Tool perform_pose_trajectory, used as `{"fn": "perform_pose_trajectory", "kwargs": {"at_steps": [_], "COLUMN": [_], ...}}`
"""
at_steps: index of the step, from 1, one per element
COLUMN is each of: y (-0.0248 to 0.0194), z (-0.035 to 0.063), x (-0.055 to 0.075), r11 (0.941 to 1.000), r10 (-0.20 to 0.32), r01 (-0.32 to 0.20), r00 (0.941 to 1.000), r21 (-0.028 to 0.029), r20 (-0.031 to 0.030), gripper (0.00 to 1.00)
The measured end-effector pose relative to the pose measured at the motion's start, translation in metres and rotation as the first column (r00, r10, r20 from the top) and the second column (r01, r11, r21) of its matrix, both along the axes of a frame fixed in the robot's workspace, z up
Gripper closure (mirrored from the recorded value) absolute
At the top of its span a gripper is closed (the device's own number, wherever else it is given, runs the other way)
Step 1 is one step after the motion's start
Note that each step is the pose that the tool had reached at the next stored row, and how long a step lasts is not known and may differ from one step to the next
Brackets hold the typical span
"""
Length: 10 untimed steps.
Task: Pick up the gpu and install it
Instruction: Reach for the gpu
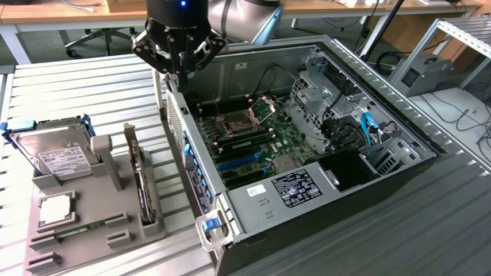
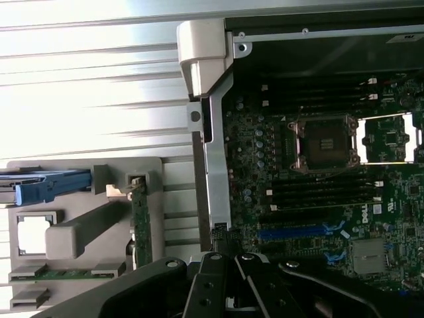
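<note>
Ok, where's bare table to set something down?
Open slatted table behind the parts holder, and again on the exterior view's right, in front of the computer case. Crowded: the narrow strip between holder and case, beside the gpu.

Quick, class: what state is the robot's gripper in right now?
Gripper: closed, holding nothing; the gpu stands in the grey holder.

Wood desks (image 1: pixel 46 12), ofc chair (image 1: pixel 96 37), gry floor (image 1: pixel 48 41)

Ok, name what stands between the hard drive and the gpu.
The holder's gray upright post, between hard drive and gpu, in the exterior view.
</note>
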<state>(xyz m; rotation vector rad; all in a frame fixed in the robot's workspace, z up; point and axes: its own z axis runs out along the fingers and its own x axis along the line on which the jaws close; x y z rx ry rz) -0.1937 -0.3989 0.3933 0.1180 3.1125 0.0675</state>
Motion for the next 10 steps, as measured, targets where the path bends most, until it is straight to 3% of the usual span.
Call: {"fn": "perform_pose_trajectory", "kwargs": {"at_steps": [10], "y": [0.0000], "z": [0.0000], "x": [-0.0042], "r11": [1.0000], "r10": [0.000], "r01": [0.000], "r00": [1.0000], "r21": [0.0001], "r20": [0.0000], "gripper": [0.89]}}
